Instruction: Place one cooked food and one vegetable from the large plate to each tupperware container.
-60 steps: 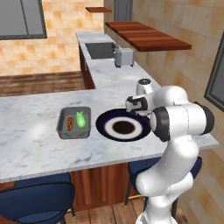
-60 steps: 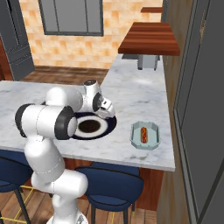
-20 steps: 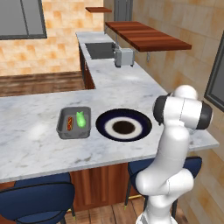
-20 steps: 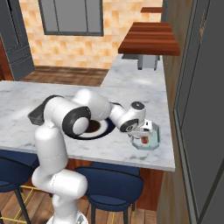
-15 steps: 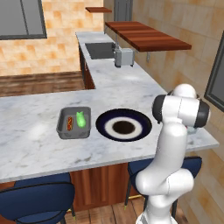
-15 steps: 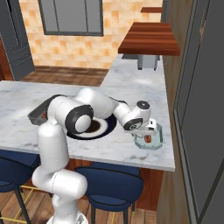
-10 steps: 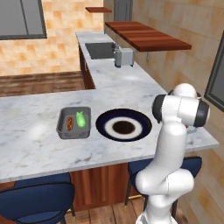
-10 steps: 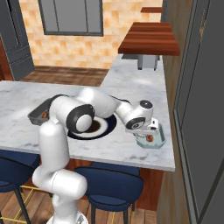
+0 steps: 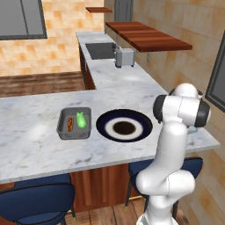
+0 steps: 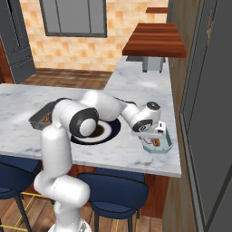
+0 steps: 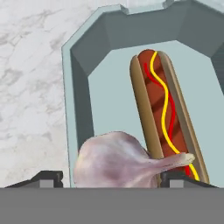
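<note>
My gripper (image 10: 152, 137) reaches down into the pale teal-grey tupperware container (image 10: 166, 146) near the counter's right end. In the hand view its fingertips (image 11: 50, 177) stand a little apart from a pale garlic bulb (image 11: 119, 161) that sits between them inside the container (image 11: 78, 87). A hot dog (image 11: 162, 113) with mustard and ketchup lies beside the garlic. The large plate (image 9: 124, 128) shows no food on it. Left of it, the dark grey container (image 9: 74, 123) holds a hot dog (image 9: 69, 124) and a green vegetable (image 9: 81, 120).
A toaster (image 9: 125, 57) and a sink (image 9: 101, 50) are on the far counter run under a wooden shelf (image 9: 147, 37). A tall dark cabinet (image 10: 204, 113) stands right of the teal container. Blue stools (image 9: 39, 202) sit below the counter's front edge.
Three seconds ago the gripper was over the plate. It then moved right and down into the teal container, and in the last second it has barely moved.
</note>
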### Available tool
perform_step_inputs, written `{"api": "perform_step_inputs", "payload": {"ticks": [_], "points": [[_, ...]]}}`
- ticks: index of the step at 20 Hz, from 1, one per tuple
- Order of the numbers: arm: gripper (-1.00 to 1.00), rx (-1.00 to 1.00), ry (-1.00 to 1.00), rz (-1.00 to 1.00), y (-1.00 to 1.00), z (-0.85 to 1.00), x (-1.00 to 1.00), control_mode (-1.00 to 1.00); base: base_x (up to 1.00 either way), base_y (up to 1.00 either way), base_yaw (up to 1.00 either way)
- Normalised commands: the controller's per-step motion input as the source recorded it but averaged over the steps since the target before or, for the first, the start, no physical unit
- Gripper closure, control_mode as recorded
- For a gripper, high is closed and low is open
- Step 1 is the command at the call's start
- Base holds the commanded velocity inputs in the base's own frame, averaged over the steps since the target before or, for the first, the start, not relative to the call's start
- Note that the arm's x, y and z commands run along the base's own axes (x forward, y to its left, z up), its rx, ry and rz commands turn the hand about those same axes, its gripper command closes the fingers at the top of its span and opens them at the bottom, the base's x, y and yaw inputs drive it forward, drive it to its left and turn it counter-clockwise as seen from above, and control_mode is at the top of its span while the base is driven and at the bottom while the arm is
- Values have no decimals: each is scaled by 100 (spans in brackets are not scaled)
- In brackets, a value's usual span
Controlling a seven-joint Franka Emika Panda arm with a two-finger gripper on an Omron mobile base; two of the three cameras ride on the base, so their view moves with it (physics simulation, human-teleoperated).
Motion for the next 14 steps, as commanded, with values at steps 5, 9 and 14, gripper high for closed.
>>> {"api": "perform_step_inputs", "payload": {"ticks": [5,9,14], "points": [[-100,3,-22,0,-1,23,-12,-100,0,0,0],[-100,2,-12,0,56,45,-57,-100,0,0,0],[-100,-9,5,0,100,81,-62,-100,0,0,0]]}}
